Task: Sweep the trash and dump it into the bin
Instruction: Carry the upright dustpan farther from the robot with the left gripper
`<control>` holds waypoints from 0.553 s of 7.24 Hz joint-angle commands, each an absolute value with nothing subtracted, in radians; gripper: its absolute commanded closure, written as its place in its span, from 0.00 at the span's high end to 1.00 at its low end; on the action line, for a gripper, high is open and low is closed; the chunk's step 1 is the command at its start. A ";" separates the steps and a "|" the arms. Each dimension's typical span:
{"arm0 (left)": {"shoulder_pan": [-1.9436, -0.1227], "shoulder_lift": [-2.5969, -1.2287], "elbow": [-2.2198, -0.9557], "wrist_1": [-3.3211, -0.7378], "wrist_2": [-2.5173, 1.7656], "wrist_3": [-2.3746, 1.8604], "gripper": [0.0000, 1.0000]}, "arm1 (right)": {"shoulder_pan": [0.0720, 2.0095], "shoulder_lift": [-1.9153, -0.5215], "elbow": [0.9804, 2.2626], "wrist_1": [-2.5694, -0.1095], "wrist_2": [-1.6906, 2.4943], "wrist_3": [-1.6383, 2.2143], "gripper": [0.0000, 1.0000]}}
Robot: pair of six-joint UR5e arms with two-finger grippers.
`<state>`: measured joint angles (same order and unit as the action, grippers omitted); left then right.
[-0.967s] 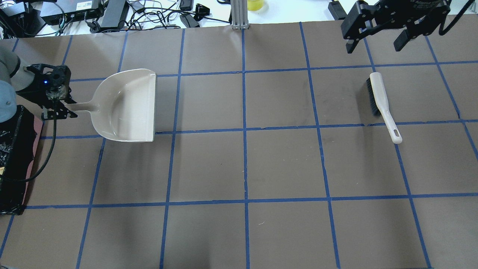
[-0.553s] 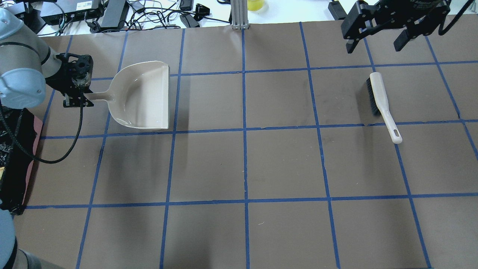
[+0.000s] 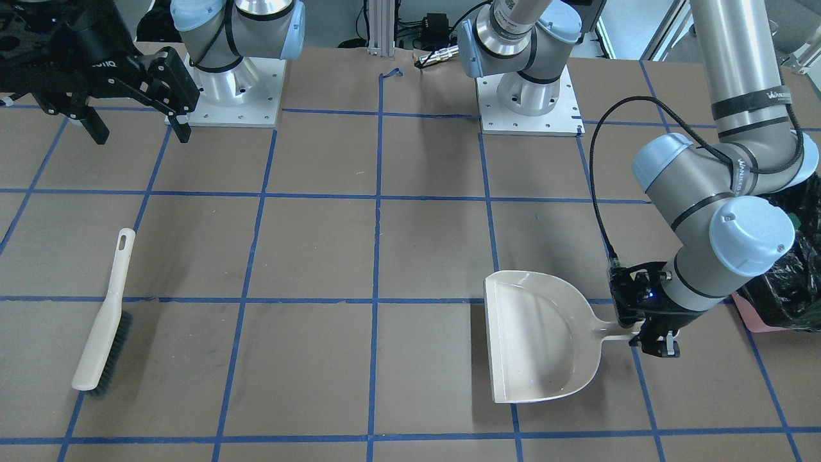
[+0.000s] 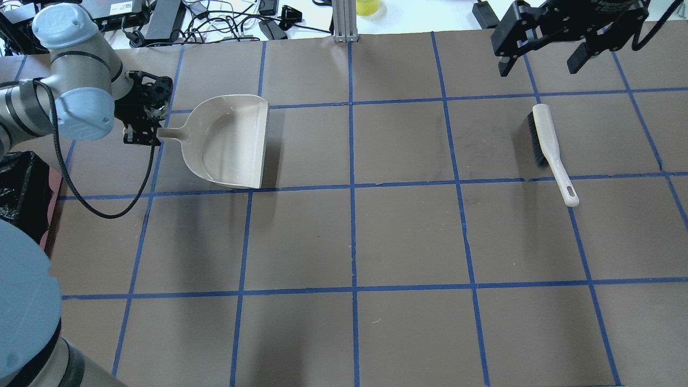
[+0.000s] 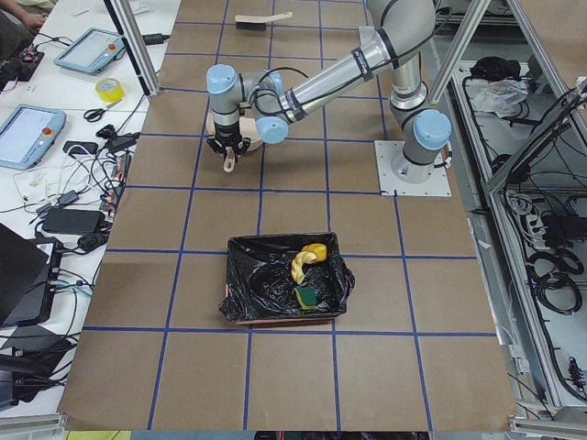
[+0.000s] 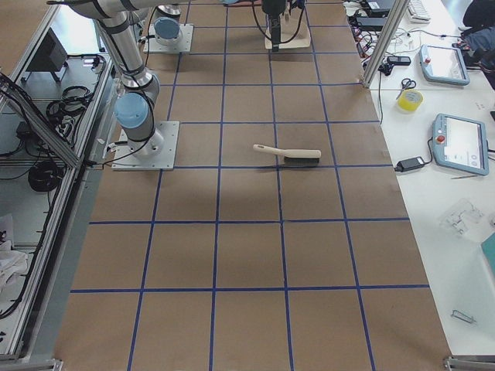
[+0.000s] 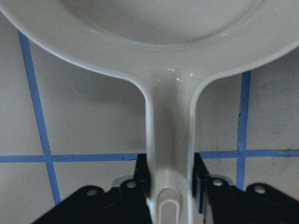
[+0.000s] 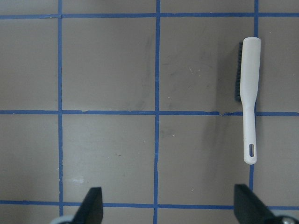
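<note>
- Since the trash (image 5: 299,268) lies in the bin (image 5: 246,286), at the table's 9 o'clock edge, dumping looks done.
- Empty dustpan (image 4: 231,142) now sits farther toward 3 o'clock, left gripper (image 4: 155,134) clenched on its handle.
- Right gripper (image 4: 537,67) hangs released at 1 o'clock.

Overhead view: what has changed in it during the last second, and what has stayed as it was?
The left gripper, still shut on the handle of the dustpan, carried it away from the bin, toward the middle of the table, turning it slightly. The right gripper stayed open above the far edge, and the brush did not move.
</note>
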<state>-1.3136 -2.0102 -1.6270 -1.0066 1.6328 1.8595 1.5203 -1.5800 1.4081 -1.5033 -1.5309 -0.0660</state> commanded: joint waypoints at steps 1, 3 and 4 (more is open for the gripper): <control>-1.321 -2.036 -1.595 -1.012 1.634 1.852 0.06 | 1.522 -1.580 1.408 -1.503 -1.531 -0.066 1.00; -1.324 -2.074 -1.585 -1.002 1.631 1.845 0.06 | 1.520 -1.580 1.408 -1.503 -1.531 -0.066 1.00; -1.333 -2.089 -1.563 -1.003 1.634 1.830 0.06 | 1.520 -1.580 1.408 -1.503 -1.531 -0.066 1.00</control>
<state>-1.3249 -2.0679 -1.5825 -1.0047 1.6313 1.8432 1.5205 -1.5800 1.4082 -1.5033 -1.5309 -0.0659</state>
